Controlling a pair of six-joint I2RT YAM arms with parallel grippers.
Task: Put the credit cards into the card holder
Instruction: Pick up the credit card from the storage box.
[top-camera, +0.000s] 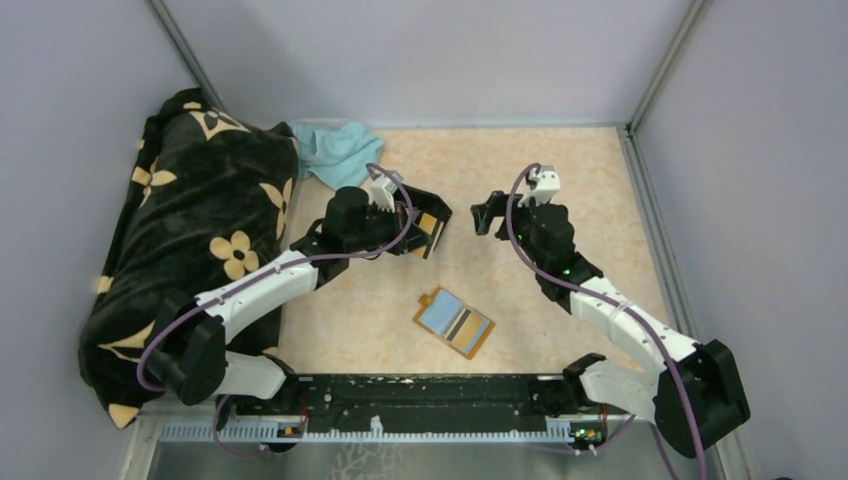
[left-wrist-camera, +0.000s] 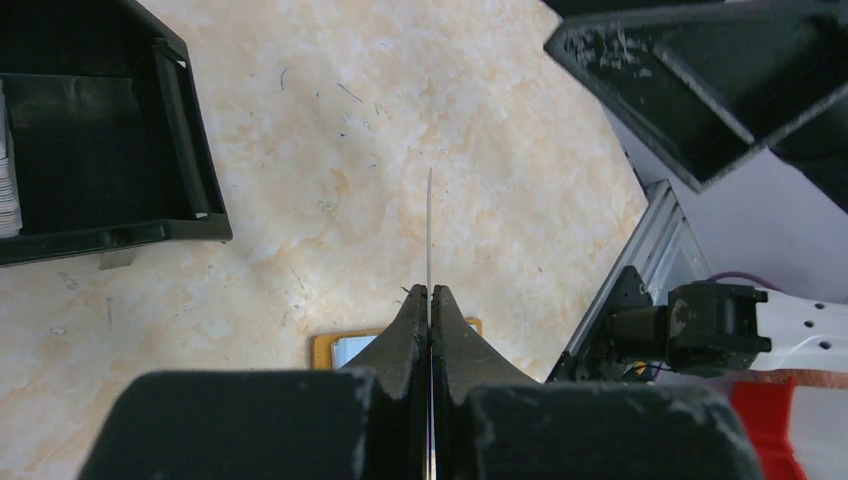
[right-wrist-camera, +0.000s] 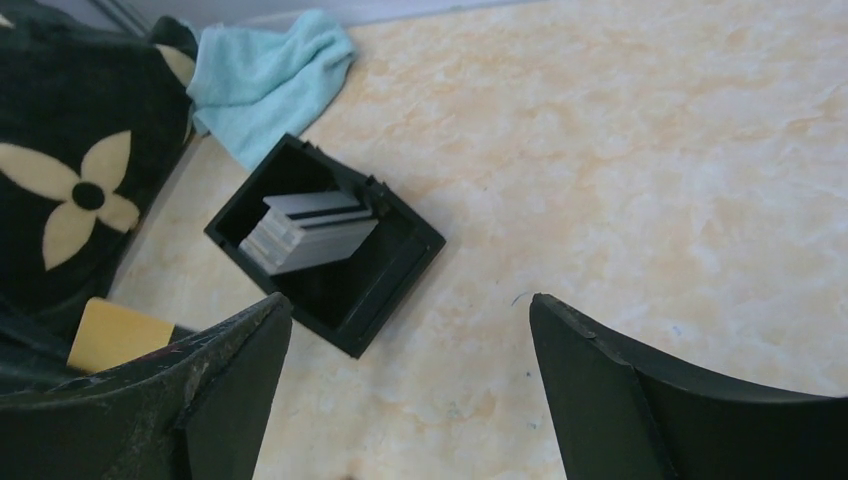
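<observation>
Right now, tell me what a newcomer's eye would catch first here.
The big black blanket with cream flowers, heaped at the far left, grabs attention first. In the middle lies the open orange card holder, with cards showing in it. The left jaws are shut on a credit card, seen edge-on in the left wrist view.

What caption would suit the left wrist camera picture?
Left gripper pinching a credit card edge-on, the orange card holder just visible behind it.
</observation>
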